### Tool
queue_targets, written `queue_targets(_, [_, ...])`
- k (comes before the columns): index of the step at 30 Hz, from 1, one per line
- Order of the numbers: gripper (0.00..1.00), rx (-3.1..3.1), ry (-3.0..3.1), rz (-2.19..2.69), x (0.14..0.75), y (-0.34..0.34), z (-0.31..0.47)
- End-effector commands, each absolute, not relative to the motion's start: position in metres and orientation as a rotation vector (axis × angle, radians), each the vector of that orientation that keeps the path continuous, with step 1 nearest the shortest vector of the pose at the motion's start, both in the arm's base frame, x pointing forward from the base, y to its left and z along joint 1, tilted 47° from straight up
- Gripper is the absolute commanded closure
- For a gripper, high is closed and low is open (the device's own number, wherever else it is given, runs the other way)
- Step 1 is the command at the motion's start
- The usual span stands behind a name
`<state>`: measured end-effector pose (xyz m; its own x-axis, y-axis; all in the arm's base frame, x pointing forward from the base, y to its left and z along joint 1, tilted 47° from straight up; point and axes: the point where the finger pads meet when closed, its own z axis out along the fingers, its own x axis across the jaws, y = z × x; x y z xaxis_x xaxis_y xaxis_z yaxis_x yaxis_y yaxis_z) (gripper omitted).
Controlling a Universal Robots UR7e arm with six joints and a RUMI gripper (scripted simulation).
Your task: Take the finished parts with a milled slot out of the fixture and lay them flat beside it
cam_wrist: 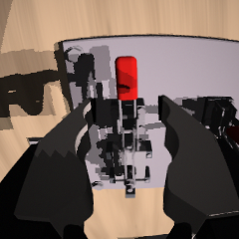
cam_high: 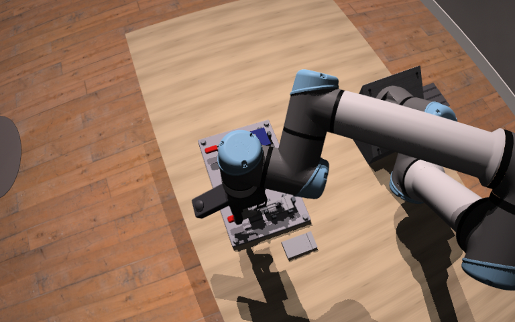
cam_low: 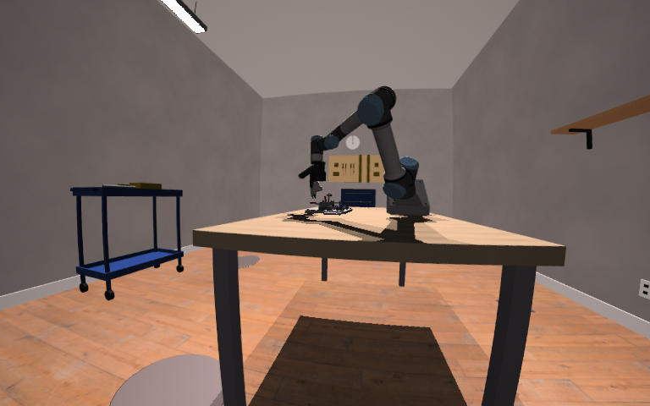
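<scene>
The grey fixture plate lies on the wooden table and carries toggle clamps with red handles (cam_high: pixel 211 149). The blue blank (cam_high: pixel 261 135) sits clamped at the plate's far end. One grey finished part with a slot (cam_high: pixel 299 245) lies flat on the table just off the plate's near end. My gripper (cam_high: pixel 238 217) hangs above the near clamp. In the wrist view its fingers stand apart with nothing between them, straddling from above the clamp's red handle (cam_wrist: pixel 126 79). My arm hides the middle of the fixture. The gripper also shows in the exterior view (cam_low: pixel 313 193).
The robot base (cam_high: pixel 395 115) is bolted to the table to the right of the fixture. A blue cart (cam_low: pixel 127 231) stands on the floor off to the left, away from the table. Bare wood lies around the plate on the table.
</scene>
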<state>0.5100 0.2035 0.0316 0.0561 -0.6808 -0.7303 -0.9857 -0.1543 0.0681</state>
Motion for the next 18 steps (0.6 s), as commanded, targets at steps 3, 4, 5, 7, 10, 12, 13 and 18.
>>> queue_targets(3, [0.72,-1.885,1.663,0.884,0.5086,0.2134,0.0219])
queue_targets(4, [0.72,-1.885,1.663,0.884,0.5085,0.2139,0.0214])
queue_targets(5, [0.72,-1.885,1.663,0.884,0.5085,0.2142,0.0211])
queue_targets(7, [0.72,-1.885,1.663,0.884,0.5084,0.2145,0.0209])
queue_targets(10, [0.72,-1.885,1.663,0.884,0.5084,0.2145,0.0209])
queue_targets(12, [0.72,-1.885,1.663,0.884,0.5084,0.2145,0.0209])
queue_targets(13, [0.72,-1.885,1.663,0.884,0.5084,0.2145,0.0209])
queue_targets(18, [0.72,-1.885,1.663,0.884,0.5084,0.2146,0.0208])
